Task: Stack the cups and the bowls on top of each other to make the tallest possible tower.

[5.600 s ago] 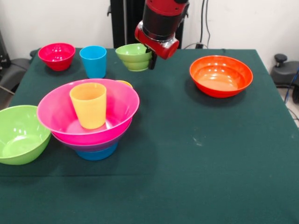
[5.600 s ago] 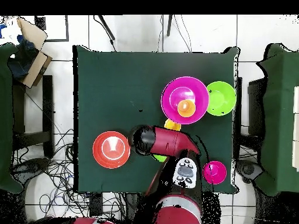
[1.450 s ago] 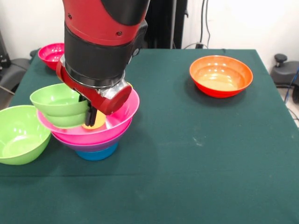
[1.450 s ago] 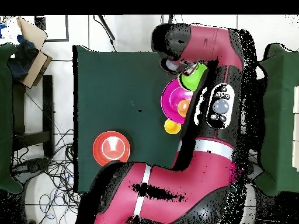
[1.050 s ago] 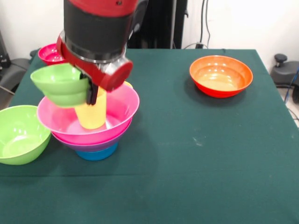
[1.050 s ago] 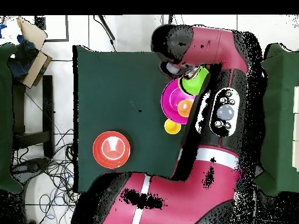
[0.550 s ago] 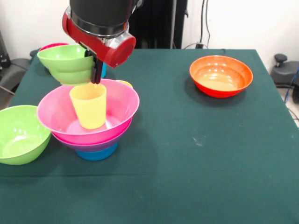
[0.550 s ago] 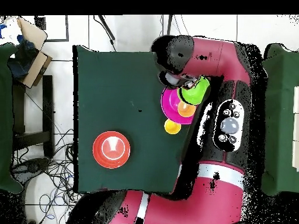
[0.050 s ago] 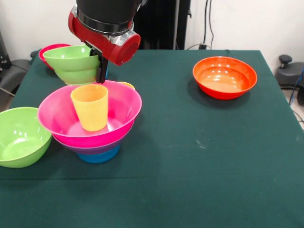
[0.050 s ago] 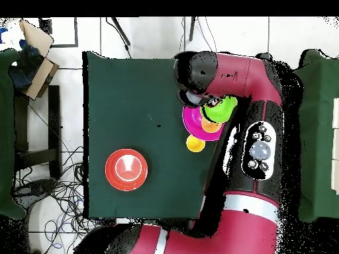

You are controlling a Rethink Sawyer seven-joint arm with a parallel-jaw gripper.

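Front view: the arm (image 9: 107, 19) is cut off at the top edge. The small green bowl (image 9: 73, 62) hides most of the red bowl (image 9: 47, 49). Overhead view: the arm covers the large green bowl.

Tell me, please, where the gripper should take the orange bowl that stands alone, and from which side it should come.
Grip the orange bowl by its rim, probably coming straight down from above with one finger inside the wall and one outside. It sits upright and open, its flaring body looks too wide to span, and nothing stands beside it on the table, so any point of the rim should serve.
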